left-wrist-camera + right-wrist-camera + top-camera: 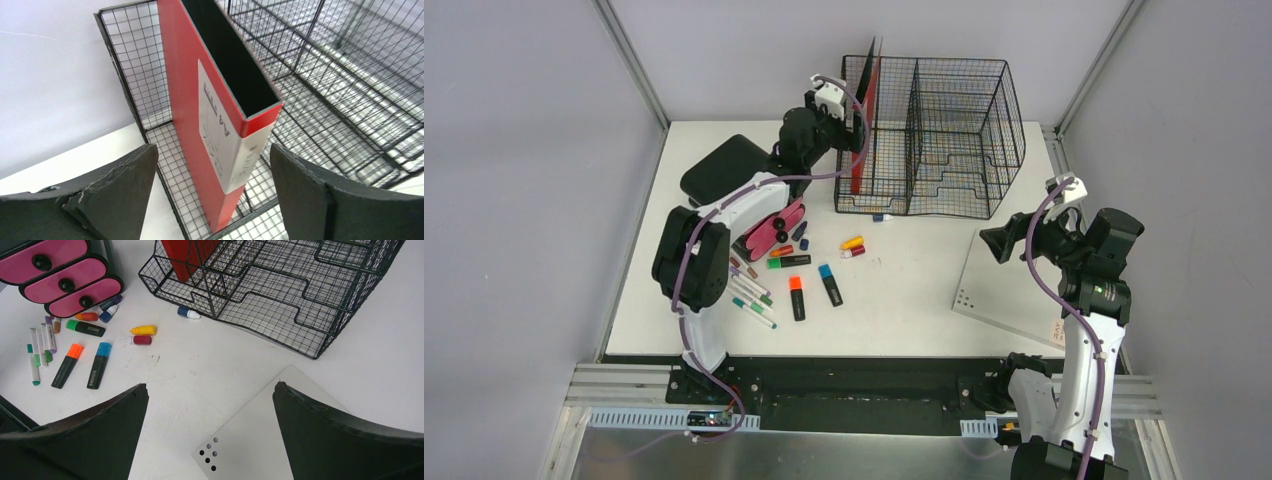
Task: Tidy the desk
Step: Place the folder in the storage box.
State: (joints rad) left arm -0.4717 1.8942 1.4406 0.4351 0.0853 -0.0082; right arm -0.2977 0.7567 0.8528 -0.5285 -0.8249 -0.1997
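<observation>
My left end effector (214,160) is open, a finger on each side of the red folder (185,90) in the rack (964,120), top middle, not touching it. My right end effector (210,390) is wide open, empty, over the white desk (904,290) filling the middle.

At twelve o'clock on the desk (904,290) I see the wire rack (964,130), a red binder (860,155) upright in its leftmost slot, my left gripper (854,122) at the binder's top. Markers (796,298) lie scattered toward nine; my right gripper (996,245) hovers over a grey sheet (1014,295) near four.
</observation>
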